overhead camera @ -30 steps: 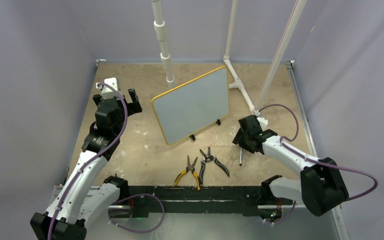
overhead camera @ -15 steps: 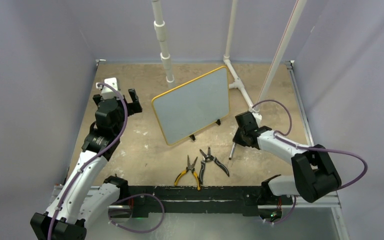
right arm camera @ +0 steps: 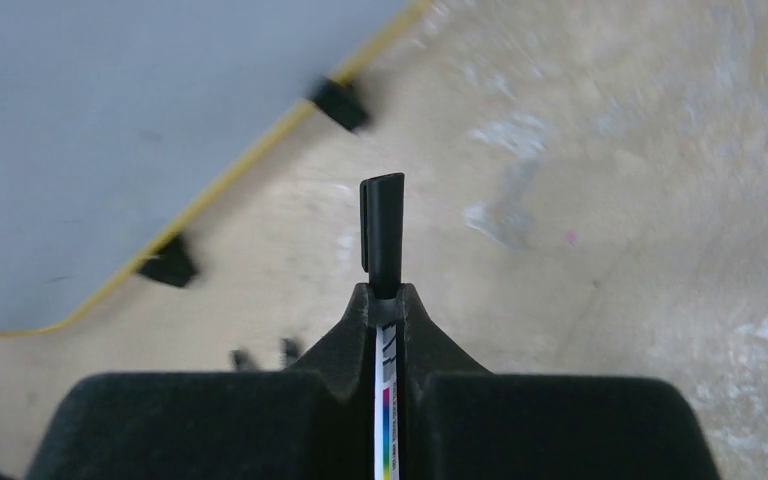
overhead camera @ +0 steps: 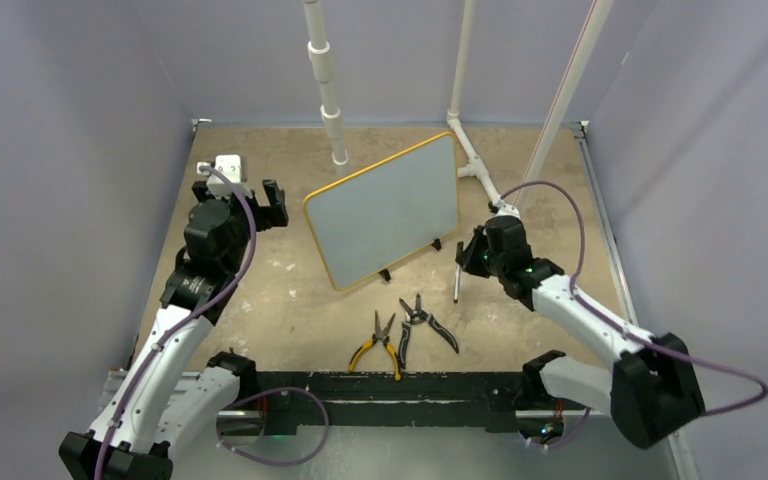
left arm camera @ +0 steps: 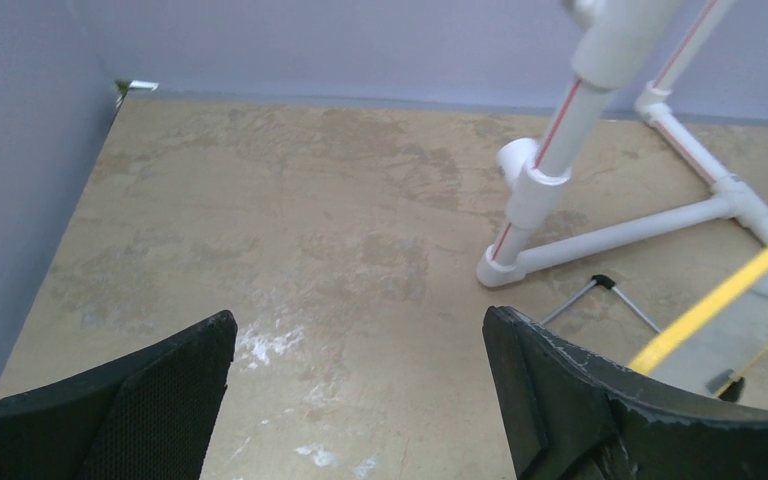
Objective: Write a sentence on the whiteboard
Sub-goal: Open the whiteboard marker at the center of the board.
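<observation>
The whiteboard point(overhead camera: 385, 210) stands tilted on small black feet mid-table, with a yellow rim and a blank face; no sentence is in view on it. My right gripper point(overhead camera: 470, 257) hovers just off the board's lower right corner, shut on a black-capped marker point(overhead camera: 457, 283). In the right wrist view the marker point(right arm camera: 382, 235) sticks out past the closed gripper point(right arm camera: 385, 300), cap pointing toward the board point(right arm camera: 110, 120). My left gripper point(overhead camera: 272, 204) is open and holds nothing, left of the board. In the left wrist view the gripper point(left arm camera: 360, 340) has bare table between its jaws, and the board's rim point(left arm camera: 720, 300) shows at right.
Yellow-handled pliers point(overhead camera: 380, 345) and black pliers point(overhead camera: 428, 320) lie on the table in front of the board. A white pipe frame point(overhead camera: 475, 165) and an upright pole point(overhead camera: 328, 90) stand behind it. Grey walls enclose the table on three sides.
My right gripper shut on the marker, raised it off the table and carried it up toward the board's lower right corner. The left arm shifted slightly.
</observation>
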`<state>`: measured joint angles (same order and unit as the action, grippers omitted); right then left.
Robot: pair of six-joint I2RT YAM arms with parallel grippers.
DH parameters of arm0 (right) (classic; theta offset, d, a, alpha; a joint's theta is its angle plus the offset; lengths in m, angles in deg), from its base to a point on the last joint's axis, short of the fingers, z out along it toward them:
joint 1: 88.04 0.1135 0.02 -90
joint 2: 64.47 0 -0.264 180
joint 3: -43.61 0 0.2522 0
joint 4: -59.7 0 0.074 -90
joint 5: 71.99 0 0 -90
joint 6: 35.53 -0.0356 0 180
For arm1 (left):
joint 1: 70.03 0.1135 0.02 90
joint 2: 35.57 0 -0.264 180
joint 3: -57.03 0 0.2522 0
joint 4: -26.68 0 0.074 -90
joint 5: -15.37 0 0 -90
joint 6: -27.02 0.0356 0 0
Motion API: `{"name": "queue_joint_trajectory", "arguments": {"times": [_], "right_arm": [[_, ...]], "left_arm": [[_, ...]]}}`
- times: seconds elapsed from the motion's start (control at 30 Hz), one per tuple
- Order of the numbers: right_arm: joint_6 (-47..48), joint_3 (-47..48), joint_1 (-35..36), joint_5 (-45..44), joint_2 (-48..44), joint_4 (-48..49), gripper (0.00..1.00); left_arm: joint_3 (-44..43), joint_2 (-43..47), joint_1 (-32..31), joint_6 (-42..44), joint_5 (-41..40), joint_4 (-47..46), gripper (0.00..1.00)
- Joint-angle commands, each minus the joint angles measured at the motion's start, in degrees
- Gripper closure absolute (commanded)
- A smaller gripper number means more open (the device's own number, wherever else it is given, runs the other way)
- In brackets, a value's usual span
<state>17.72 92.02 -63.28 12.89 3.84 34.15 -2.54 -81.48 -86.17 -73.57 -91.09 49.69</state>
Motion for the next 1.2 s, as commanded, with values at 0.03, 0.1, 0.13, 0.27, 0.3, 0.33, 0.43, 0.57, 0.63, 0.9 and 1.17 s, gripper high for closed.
{"name": "queue_joint_trajectory", "arguments": {"times": [0.03,0.1,0.13,0.27,0.3,0.33,0.43,0.57,0.63,0.9,1.17], "right_arm": [[7.83,0.25,1.19,9.68,-12.88,13.87,1.0],[9.58,0.53,1.98,12.62,-16.3,18.12,1.0],[10.41,1.03,2.46,13.99,-17.52,20.04,1.0],[12.94,4.79,5.85,16.01,-18.3,25.66,1.0],[13.82,6.07,7.14,15.76,-17.78,26.66,1.0],[15.07,7.3,8.22,15.45,-17.08,27.54,1.0],[16.83,10.88,10.68,15.44,-14.89,29.27,1.0],[17.63,12.62,11.14,17.02,-13.32,32.57,1.0],[18.2,13.13,11.17,17.85,-12.85,33.53,1.0],[19.99,13.77,11.54,19.87,-12.4,34.29,1.0],[21.21,13.99,11.96,22.65,-11.71,34.26,1.0]], "left_arm": [[-9.57,-1.07,-0.36,2.86,14.3,-3.54,0.08],[-15.86,-4.94,-0.78,1.34,22.62,-1.15,0.1],[-19.34,-7.26,-1.07,-0.18,25.84,0.72,0.12],[-25.88,-13.02,-4.52,-7.78,35.86,0.13,0.16],[-25.73,-13.52,-5.38,-10.26,38.12,-2.36,0.16],[-25.14,-13.97,-6.43,-12.7,39.83,-4.94,0.16],[-24.18,-15.34,-10.93,-16.96,41.24,-8.36,0.16],[-23.13,-17.65,-16.15,-19.82,42.16,-11.2,0.16],[-21.62,-18.18,-17.66,-21.89,43.09,-13.28,0.16],[-18.51,-18.97,-18.75,-25.84,40.82,-17.17,0.15],[-18.83,-23.0,-21.39,-26.6,40.26,-18.6,0.19]]}}
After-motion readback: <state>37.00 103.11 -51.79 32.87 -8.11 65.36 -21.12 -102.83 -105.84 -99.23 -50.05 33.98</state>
